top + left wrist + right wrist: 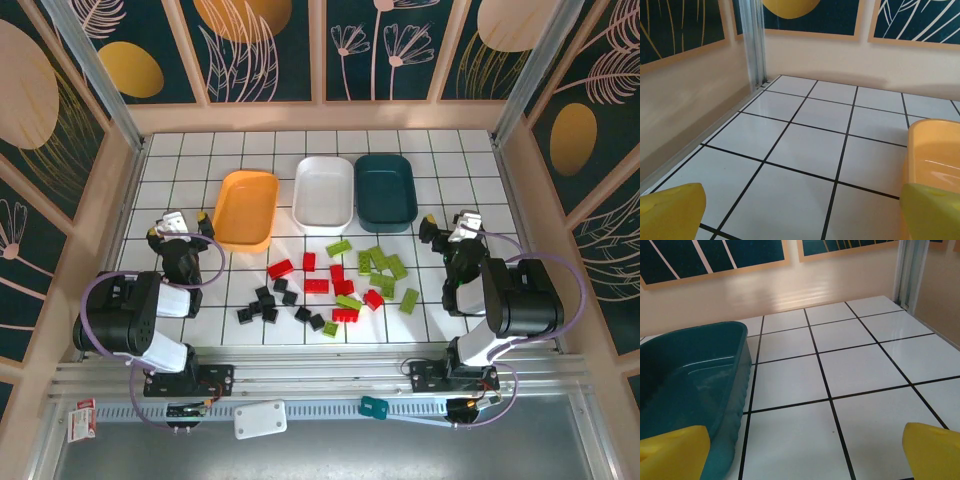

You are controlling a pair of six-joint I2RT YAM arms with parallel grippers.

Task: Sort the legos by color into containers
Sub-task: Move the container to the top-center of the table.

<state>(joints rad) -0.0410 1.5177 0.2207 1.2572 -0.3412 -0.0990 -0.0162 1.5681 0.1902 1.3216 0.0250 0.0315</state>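
Three empty trays stand in a row at the back: orange (pixel 244 207), white (pixel 324 192), dark teal (pixel 386 191). In front of them lie the loose legos: black ones (pixel 268 302) at the left, red ones (pixel 330 280) in the middle, lime green ones (pixel 382 268) at the right. My left gripper (pixel 180 225) rests open left of the orange tray (pixel 935 150), its yellow fingertips (pixel 670 212) wide apart over bare tile. My right gripper (pixel 452 228) is open right of the teal tray (pixel 685 380), nothing between its fingertips (pixel 932 450).
Wooden walls and metal posts (pixel 85 60) enclose the white tiled table (pixel 300 150). The left wall (pixel 680 110) runs close beside the left gripper. A bare strip of tile lies behind the trays.
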